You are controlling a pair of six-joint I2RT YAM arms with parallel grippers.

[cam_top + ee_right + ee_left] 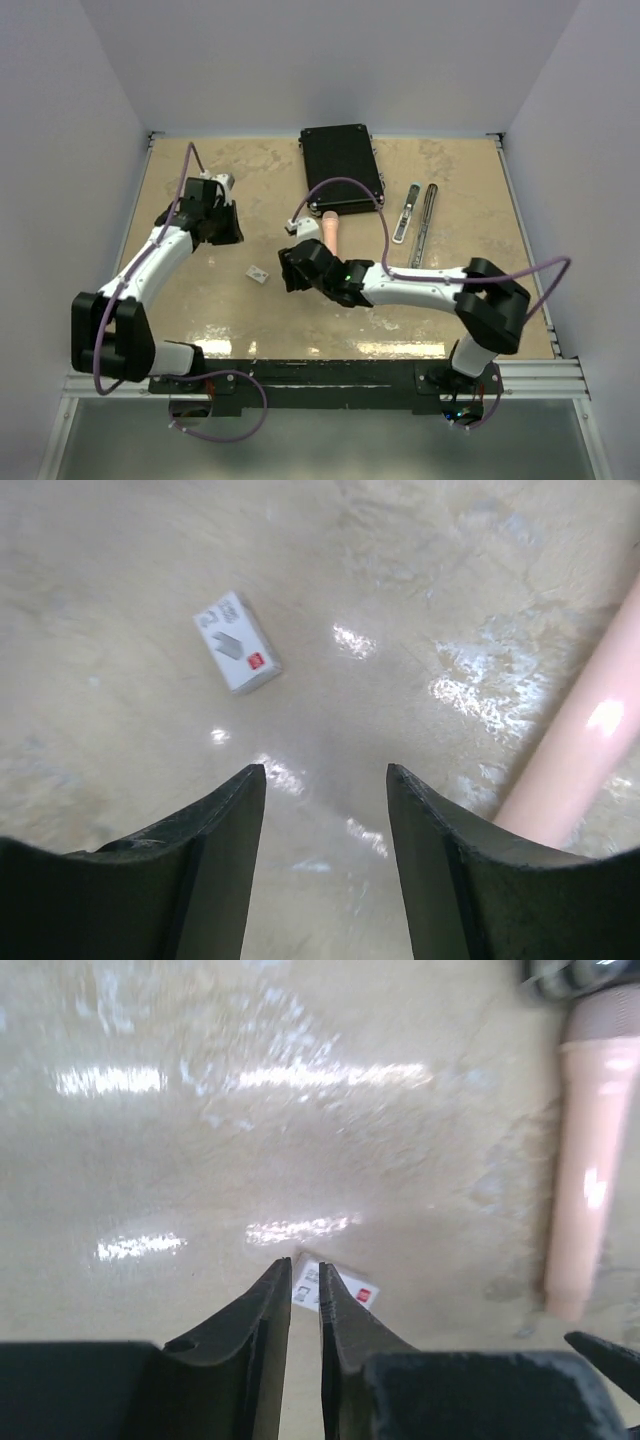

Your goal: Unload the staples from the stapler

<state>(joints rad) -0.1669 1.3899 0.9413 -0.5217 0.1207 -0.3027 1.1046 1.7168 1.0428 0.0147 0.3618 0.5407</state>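
The left tool hovers low over the tabletop with its fingers almost together. Only a thin slit shows between them, and nothing is in it. Just beyond its tips in the left wrist view lies a small white box with a red mark, flat on the surface. The right tool has its fingers well apart and grips nothing, with bare tabletop showing through the gap. The same box sits ahead of it to the left, clear of both fingers, and a pink handle runs diagonally past its right finger. Whether the handle touches that finger I cannot tell. From above, the right arm reaches across to the middle of the tabletop, so its tool sits between the box and the near end of the pink handle. The left arm is bent toward the far left, with its tool pointing in toward the box. The handle's far end lies at the near edge of a black case, which lies flat at the back. Right of the case, two slim metal strips lie side by side, close together and well apart from both tools. The shorter strip is nearer the case. The staples are too small to pick out in any view, so I cannot tell where they lie.
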